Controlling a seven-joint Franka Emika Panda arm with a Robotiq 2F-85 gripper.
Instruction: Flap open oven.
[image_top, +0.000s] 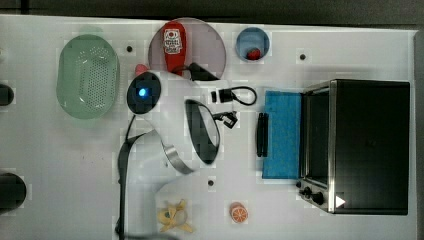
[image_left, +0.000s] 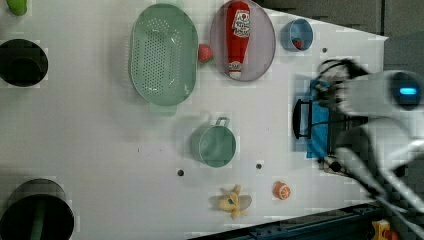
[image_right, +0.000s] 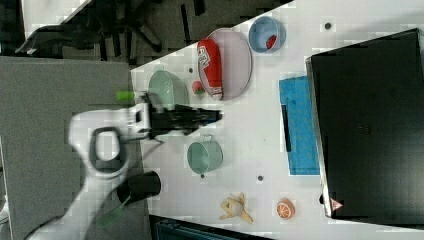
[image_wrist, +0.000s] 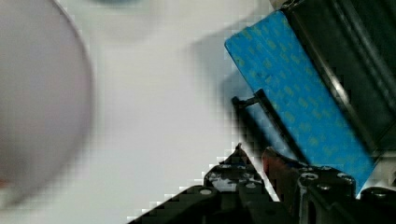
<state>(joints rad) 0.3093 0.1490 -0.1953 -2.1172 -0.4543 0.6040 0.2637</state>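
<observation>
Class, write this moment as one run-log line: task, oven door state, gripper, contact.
task: flap open oven | door: folded down flat, handle outward | gripper: nearly closed, holding nothing | contact: none, gripper apart from door

The top view looks straight down on the white table (image_top: 75, 150), with the oven (image_top: 367, 145) at 3 o'clock. The left view looks down from farther off, at a slant, with the ketchup bottle (image_left: 238, 37) near 12 o'clock. The right view looks down from beyond the table's edge, taking in floor at 9 o'clock. All three share the banana (image_right: 235, 207) and colander (image_top: 87, 75). The wrist view sits close above the blue door (image_wrist: 299, 93).
</observation>
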